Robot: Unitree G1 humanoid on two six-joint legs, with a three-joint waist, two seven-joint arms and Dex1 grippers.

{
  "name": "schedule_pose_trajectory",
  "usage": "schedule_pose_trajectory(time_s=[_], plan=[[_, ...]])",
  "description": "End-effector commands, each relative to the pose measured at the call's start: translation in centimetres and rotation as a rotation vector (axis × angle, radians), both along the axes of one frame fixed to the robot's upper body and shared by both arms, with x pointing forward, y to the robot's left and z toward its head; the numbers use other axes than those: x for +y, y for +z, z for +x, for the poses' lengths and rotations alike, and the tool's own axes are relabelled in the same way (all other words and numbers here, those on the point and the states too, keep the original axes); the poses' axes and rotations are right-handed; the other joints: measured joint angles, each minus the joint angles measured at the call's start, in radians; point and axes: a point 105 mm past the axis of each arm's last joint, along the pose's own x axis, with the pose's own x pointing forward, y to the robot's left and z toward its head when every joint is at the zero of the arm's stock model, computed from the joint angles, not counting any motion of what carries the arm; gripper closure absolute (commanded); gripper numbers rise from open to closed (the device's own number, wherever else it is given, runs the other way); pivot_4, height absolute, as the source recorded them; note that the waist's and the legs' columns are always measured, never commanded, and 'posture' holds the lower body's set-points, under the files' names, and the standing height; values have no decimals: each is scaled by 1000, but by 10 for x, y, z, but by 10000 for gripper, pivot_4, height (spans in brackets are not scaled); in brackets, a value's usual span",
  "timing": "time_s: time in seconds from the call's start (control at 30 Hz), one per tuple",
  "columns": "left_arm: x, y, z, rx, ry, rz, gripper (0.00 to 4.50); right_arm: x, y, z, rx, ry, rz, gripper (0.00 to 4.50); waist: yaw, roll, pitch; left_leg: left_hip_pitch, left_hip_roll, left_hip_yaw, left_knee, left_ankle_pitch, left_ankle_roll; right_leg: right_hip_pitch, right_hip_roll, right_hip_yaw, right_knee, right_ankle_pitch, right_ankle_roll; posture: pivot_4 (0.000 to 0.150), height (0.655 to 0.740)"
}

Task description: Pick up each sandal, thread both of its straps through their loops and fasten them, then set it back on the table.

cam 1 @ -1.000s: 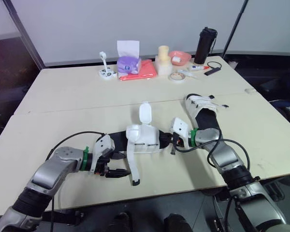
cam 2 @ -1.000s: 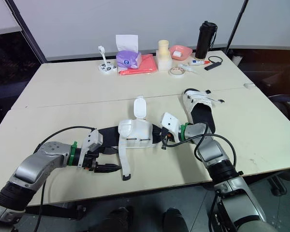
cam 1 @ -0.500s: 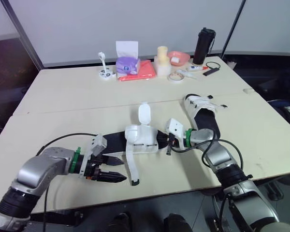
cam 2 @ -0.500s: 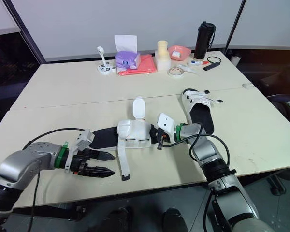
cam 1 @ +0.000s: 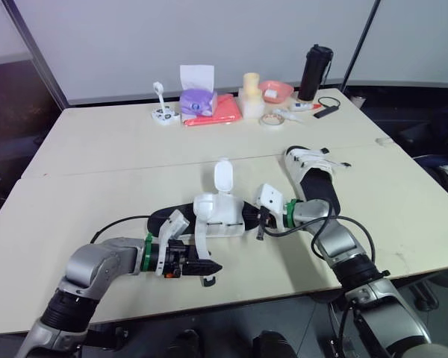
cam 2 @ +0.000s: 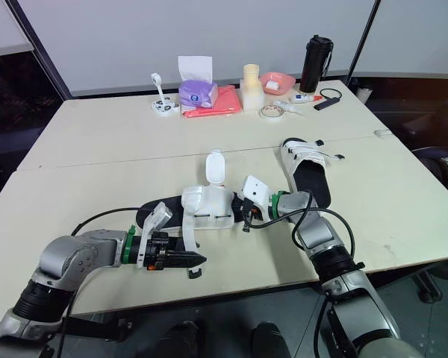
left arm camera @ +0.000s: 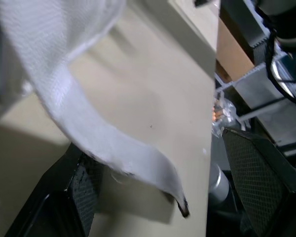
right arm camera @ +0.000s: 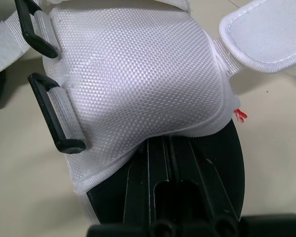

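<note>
The left arm reaches low and forward, its forearm turned toward the robot's right, and the left gripper has its jaws spread wide. The right arm bends inward at the elbow. The right gripper points left, its jaws closed together over the sandal sole.

The left arm and the right arm are cased in silver-grey metal shells, with black ribbed sleeving nearer the elbow. A green ring circles each wrist, with a white boxy block mounted just past it. A thin black cable loops off each forearm. The left pincer has black fingers with finely cross-hatched pads.
</note>
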Motion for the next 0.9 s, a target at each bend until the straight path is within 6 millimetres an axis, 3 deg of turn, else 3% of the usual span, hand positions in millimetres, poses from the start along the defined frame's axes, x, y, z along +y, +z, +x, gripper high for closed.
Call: schedule_pose_trajectory(time_s=[0.03, 0.1, 0.2, 0.37, 0.4, 0.63, 0.9], plan=[[0, 12, 5, -18, 34, -40, 7261, 5, -25, -10, 76, 19, -49, 45000, 0, 0, 0, 0, 0, 0, 0, 0, 0, 0, 0, 0, 0, 0, 0, 1500, 7400], [1, 12, 6, -15, 48, -43, 7261, 5, -25, -10, 77, 17, -48, 45000, 0, 0, 0, 1, 0, 0, 0, 0, 0, 1, 0, 0, 0, 0, 0, 1500, 7400], [2, 14, 6, -13, 57, -47, 15892, 5, -25, -10, 76, 15, -49, 45000, 0, 0, 0, 1, 0, 0, 0, 0, 0, 1, 0, 0, 0, 0, 0, 1500, 7400], [0, 16, 2, -7, 41, -70, 42029, 5, -25, -9, 73, 12, -52, 45000, 0, 0, 0, 1, 0, 0, 0, 0, 0, 2, 0, 0, -1, 0, 0, 1500, 7400], [-1, 18, 1, -3, 36, -84, 44643, 5, -25, -8, 73, 11, -53, 45000, 0, 0, 0, 1, 0, 0, 0, 0, 0, 2, 0, 0, -1, 0, 0, 1500, 7400], [-4, 40, 6, -25, 16, -196, 44643, 3, -26, -8, 71, 7, -58, 45000, 1, 0, 0, 1, 0, 0, 0, 0, 0, 2, 0, 0, -1, 0, -1, 1500, 7400], [9, 81, 47, -67, 63, -304, 44643, 5, -26, -8, 70, 10, -61, 45000, 0, 0, 0, 3, 0, -1, 0, 0, 0, 4, 0, -1, -2, -1, -1, 1500, 7400]])
